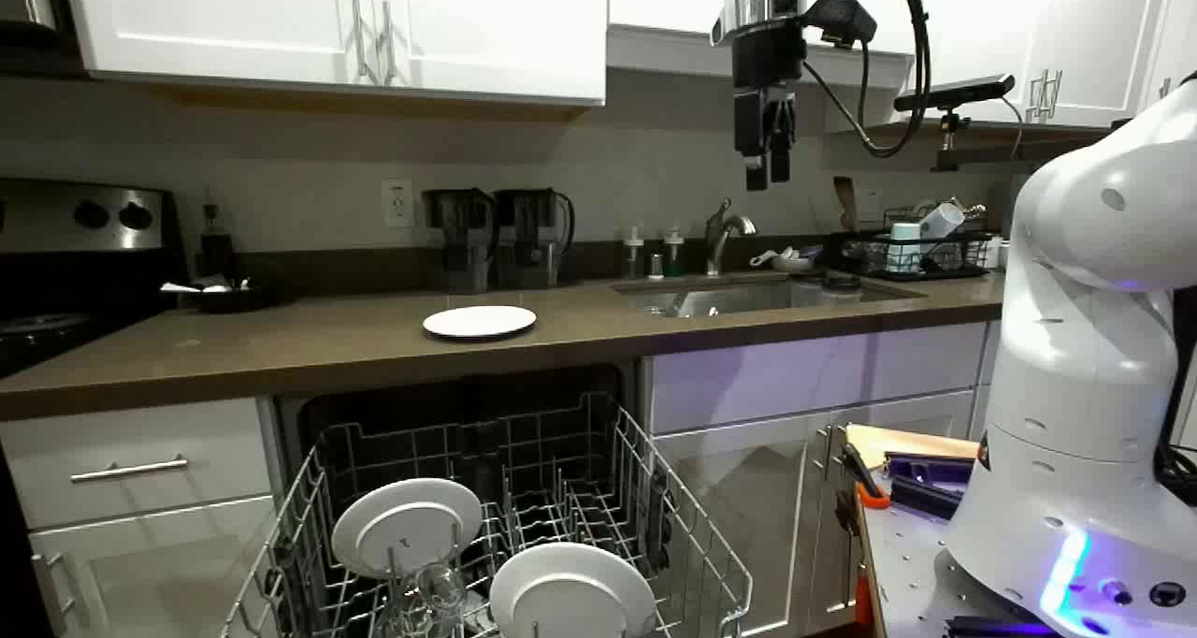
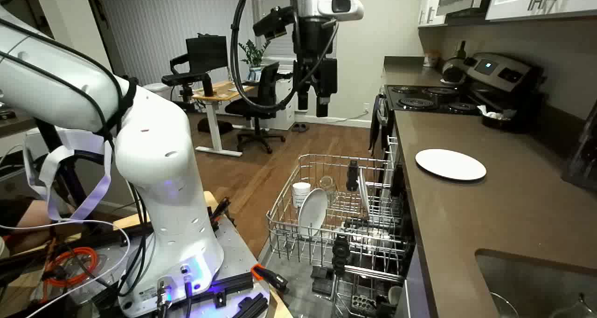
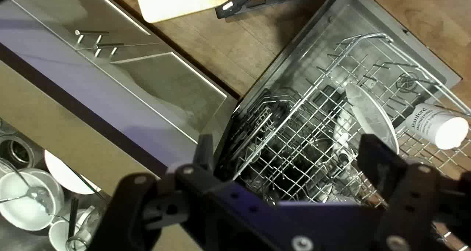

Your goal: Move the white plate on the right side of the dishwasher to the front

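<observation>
In an exterior view, the black fingers [image 1: 756, 172] hang high up. The white plate [image 1: 572, 589] leans in the rack [image 1: 598, 516] of the dishwasher [image 1: 449, 399], on the right. A second white plate [image 1: 407, 526] leans on the left.

In an exterior view, a flat plate [image 2: 450, 164] lies on the brown counter [image 2: 513, 206].

In the wrist view, the fingers are wide apart. The white plate stands tilted near a white cup [image 3: 428, 124].

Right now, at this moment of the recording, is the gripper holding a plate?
No, the wrist view shows the gripper open, its fingers well apart and nothing clasped.
</observation>
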{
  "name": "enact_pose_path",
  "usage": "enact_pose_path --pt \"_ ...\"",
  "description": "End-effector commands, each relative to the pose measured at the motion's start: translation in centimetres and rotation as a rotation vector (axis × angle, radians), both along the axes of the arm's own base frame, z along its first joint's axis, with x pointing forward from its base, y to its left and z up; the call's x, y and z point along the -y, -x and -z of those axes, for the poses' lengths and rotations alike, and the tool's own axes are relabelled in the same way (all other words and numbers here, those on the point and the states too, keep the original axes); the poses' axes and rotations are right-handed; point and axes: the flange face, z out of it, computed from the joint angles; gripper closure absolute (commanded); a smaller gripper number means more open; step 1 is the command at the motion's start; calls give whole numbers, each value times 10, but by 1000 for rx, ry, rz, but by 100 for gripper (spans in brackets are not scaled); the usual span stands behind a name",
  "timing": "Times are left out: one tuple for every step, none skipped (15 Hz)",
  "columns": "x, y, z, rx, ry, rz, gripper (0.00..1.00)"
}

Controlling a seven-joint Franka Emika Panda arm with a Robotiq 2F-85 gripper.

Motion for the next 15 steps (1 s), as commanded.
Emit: enact_pose_path --pt "0 0 -1 -1 0 0 0" --pt "0 0 -1 -1 0 0 0" --pt "0 0 -1 -1 0 0 0" --pt "0 0 -1 -1 0 0 0" --pt "0 0 -1 -1 0 0 0" --pt "0 0 -1 -1 0 0 0" --pt "0 0 -1 -1 0 0 0" --pt "0 0 -1 -1 0 0 0" --pt "-2 -5 4 8 0 -13 0" --pt "-4 -9 7 18 -3 -27 0" --pt "-7 -17 10 37 -1 -42 0" --pt "-11 -24 13 57 -1 -58 0" --pt "-11 -34 18 79 -2 -80 0" --pt "-17 -44 25 91 -4 -105 0" --pt "-21 -53 32 103 -14 -126 0"
